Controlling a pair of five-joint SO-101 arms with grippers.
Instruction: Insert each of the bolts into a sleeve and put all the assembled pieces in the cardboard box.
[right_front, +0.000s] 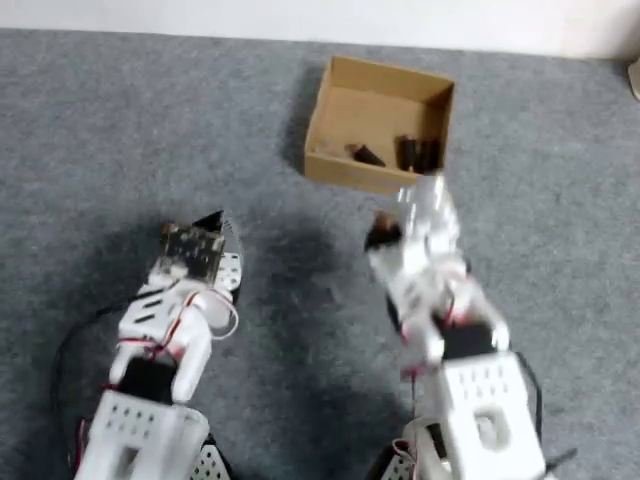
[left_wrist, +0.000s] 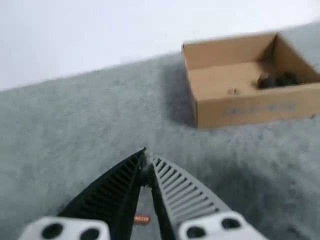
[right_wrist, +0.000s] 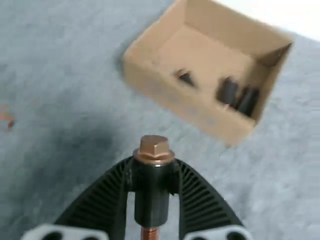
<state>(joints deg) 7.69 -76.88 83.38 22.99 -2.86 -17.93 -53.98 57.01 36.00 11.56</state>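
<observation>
Right gripper (right_wrist: 152, 167) is clamped on a black cylindrical sleeve (right_wrist: 151, 195) with a copper bolt (right_wrist: 153, 147) through it. Ribbed plastic fingers press both sides of the sleeve. The long axis runs along the fingers, with the hex head at the fingertip end, pointing toward the cardboard box (right_wrist: 165, 95). In the high view the box sits upper centre, with this gripper just below its near wall. It's a plain open-top brown box holding several dark assembled pieces (right_wrist: 237, 95). Left gripper (left_wrist: 146, 162) is pinched closed with nothing in it, centre-left over fuzzy grey carpet (right_front: 100, 150).
</observation>
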